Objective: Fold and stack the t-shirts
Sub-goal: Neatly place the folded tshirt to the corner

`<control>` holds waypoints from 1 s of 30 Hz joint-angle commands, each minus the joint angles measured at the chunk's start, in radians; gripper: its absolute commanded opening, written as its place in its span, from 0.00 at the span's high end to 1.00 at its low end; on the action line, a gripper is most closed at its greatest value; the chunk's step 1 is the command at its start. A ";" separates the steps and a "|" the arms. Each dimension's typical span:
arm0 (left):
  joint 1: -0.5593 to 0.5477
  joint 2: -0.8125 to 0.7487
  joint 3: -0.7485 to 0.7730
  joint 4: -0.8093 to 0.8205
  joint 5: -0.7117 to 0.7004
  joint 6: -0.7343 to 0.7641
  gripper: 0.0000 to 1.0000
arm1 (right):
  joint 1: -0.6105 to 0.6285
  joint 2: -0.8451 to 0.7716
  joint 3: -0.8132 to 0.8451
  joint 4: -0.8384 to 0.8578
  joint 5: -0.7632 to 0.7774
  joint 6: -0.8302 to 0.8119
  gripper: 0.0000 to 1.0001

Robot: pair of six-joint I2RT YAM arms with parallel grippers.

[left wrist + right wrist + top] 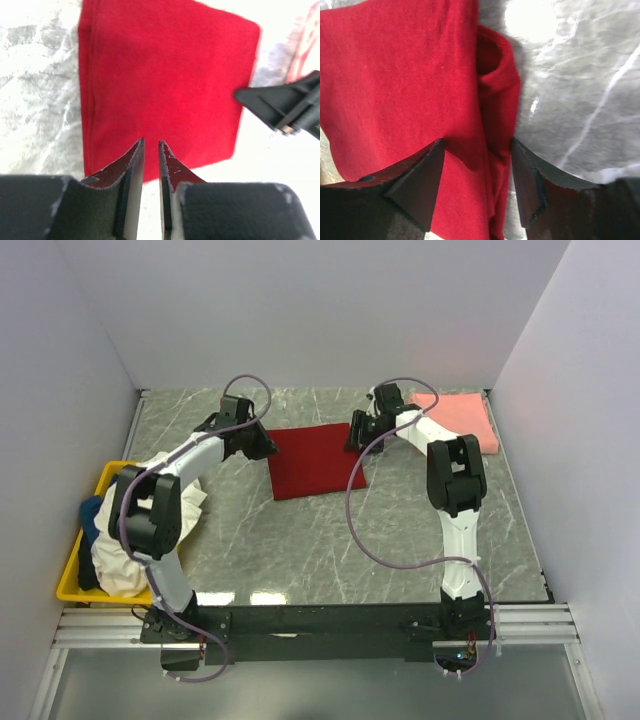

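Note:
The dark red t-shirt (315, 460) lies folded into a flat rectangle mid-table. My left gripper (268, 448) hovers at its left edge. In the left wrist view its jaws (150, 145) stand almost together with only a thin slit and no cloth between them, over the red cloth (165, 80). My right gripper (356, 440) is at the shirt's right edge. It is open (477, 145), and its fingers straddle a rumpled fold of the red cloth (495, 85). The salmon-pink t-shirt (462, 420) lies folded at the back right. The cream-white t-shirt (125, 550) and the blue one (92, 515) sit heaped in the bin.
The yellow plastic bin (72, 585) stands at the table's left edge, beside the left arm. The right gripper's black finger (285, 107) shows in the left wrist view past the red shirt. White walls close in the table on three sides.

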 commanded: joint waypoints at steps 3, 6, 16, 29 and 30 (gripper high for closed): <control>-0.018 -0.138 -0.035 -0.001 0.015 0.008 0.77 | 0.030 -0.030 -0.028 -0.016 0.047 0.016 0.46; -0.021 -0.195 -0.070 -0.011 0.018 0.020 0.78 | 0.046 -0.029 -0.025 -0.031 0.087 0.022 0.58; -0.025 -0.393 -0.193 -0.050 0.025 0.072 0.78 | 0.087 -0.032 -0.005 -0.074 0.233 0.025 1.00; -0.030 -0.611 -0.274 -0.166 -0.003 0.198 0.77 | 0.070 -0.073 0.141 -0.180 0.513 -0.116 1.00; -0.030 -0.619 -0.288 -0.167 -0.005 0.202 0.77 | 0.064 -0.070 0.159 -0.192 0.538 -0.132 1.00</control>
